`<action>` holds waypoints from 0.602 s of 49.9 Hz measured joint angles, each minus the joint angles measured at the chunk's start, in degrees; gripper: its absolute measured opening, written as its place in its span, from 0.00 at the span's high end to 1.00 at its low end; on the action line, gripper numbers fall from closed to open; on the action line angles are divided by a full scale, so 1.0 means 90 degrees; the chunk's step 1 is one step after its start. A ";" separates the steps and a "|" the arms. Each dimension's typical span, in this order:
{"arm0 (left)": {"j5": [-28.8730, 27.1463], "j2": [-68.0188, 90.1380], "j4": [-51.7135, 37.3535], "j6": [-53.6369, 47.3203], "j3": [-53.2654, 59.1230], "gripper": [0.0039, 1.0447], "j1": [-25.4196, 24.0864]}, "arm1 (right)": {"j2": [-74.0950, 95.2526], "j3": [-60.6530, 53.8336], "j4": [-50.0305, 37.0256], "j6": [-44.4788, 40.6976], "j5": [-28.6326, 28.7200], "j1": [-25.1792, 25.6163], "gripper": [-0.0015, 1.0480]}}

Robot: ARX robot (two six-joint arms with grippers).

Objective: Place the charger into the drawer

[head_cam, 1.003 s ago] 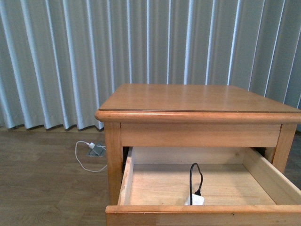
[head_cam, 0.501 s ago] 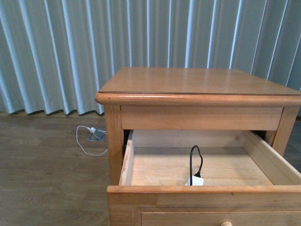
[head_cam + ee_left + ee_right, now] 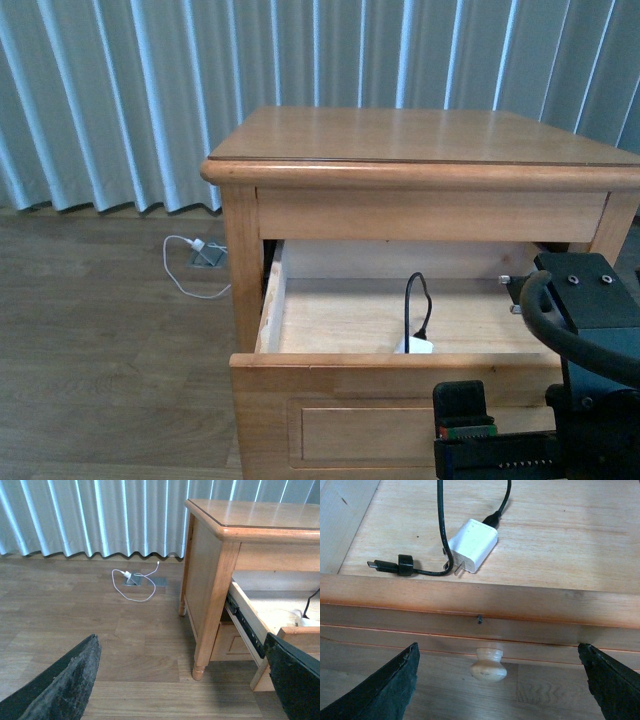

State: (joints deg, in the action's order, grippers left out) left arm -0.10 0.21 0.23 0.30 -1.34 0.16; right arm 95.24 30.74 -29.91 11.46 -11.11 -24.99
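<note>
Light-brown wooden side table (image 3: 420, 150) with a wide wooden drawer (image 3: 330, 375) pulled open beneath its top, showing a pale wood interior and a recessed panel front; one round wooden knob (image 3: 488, 663) sits at the centre of that front. Right gripper (image 3: 500, 680), above the drawer's front rail with the knob between its dark fingers (image 3: 390, 685), stands spread wide and holds nothing. Left gripper (image 3: 180, 680), well apart from the table over the wood-plank floor (image 3: 90, 625), is likewise wide and empty. Small white charger block (image 3: 472, 545) lies flat on the drawer floor, just behind the front rail, prongs toward the rail; its thin black cable (image 3: 440, 525) loops upward and ends in a black connector (image 3: 382, 566) beside the block. The charger appears light, rigid and smooth-sided; the cable is limp and would trail. The block's two broad faces offer the surest hold. With the charger inside, the knob seems the remaining place to grasp.
</note>
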 joint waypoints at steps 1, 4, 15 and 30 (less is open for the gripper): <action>0.0000 0.0000 0.0000 0.0000 0.0000 0.06 0.0000 | 0.0066 0.0034 -0.0049 0.0000 -0.0002 -0.0017 0.08; 0.0000 0.0000 0.0000 0.0000 0.0000 0.06 0.0000 | 0.0238 0.0141 -0.0160 -0.0002 0.0000 -0.0049 0.08; 0.0000 0.0000 0.0000 0.0000 0.0000 0.06 0.0000 | 0.0879 0.0665 -0.0631 -0.0005 -0.0095 -0.0032 0.08; 0.0000 0.0000 0.0000 -0.0002 0.0000 0.06 0.0000 | 0.1972 0.1894 -0.1115 -0.0158 -0.0578 0.0318 0.08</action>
State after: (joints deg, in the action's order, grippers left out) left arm -0.10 0.21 0.23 0.27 -1.34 0.16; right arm 112.99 47.79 -39.94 10.04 -16.32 -22.13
